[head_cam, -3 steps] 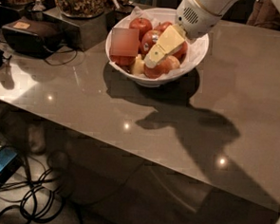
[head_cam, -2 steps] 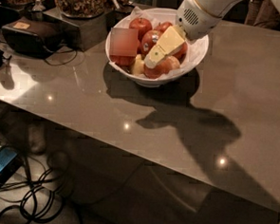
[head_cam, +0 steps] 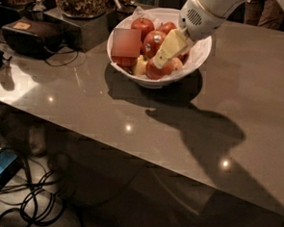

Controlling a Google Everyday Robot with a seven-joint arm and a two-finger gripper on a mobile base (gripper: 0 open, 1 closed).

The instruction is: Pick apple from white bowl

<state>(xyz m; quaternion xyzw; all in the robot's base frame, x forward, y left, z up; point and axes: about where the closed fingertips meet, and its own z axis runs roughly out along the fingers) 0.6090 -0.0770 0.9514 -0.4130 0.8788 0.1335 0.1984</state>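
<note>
My end effector (head_cam: 158, 63) sits low in the white bowl (head_cam: 199, 60), and it covers the top of the apple (head_cam: 153, 73) beneath it. A blurred square patch (head_cam: 126, 42) masks the bowl's left side, so I can't read what's there. The arm (head_cam: 211, 11) runs off the top edge, and the bench (head_cam: 259, 93) is cut off at the right.

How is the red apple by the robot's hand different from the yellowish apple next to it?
The red apple is dark, shiny red; the yellowish apple is pale yellow-green. The hand points down with its tip right at the red apple, not at the yellowish apple. The red apple shows more of itself; the yellowish apple only peeks out between its neighbours. Both are round and lie at the near side of the white bowl.
</note>
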